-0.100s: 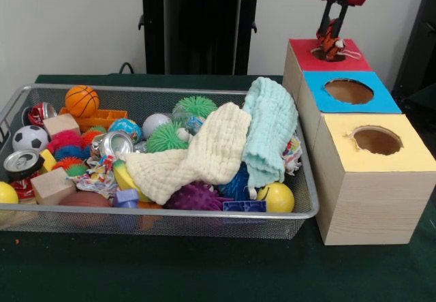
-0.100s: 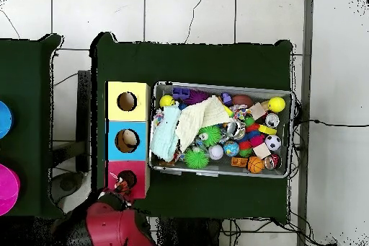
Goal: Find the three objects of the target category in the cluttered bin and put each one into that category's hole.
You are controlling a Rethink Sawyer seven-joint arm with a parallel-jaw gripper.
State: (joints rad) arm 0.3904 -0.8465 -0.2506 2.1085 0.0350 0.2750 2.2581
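Gripper hangs directly over the red box, its tips at the mouth of that box's hole and closed on an orange, black and white striped soft toy, which sits partly inside the hole. In the overhead view the toy shows at the same opening. Next along from the gripper stand the blue box and then the yellow box, 1 open hole in each. Well apart from the gripper, beside the boxes, the wire bin holds a cream cloth, a mint cloth, a basketball, a soccer ball, spiky balls, cans and wooden blocks.
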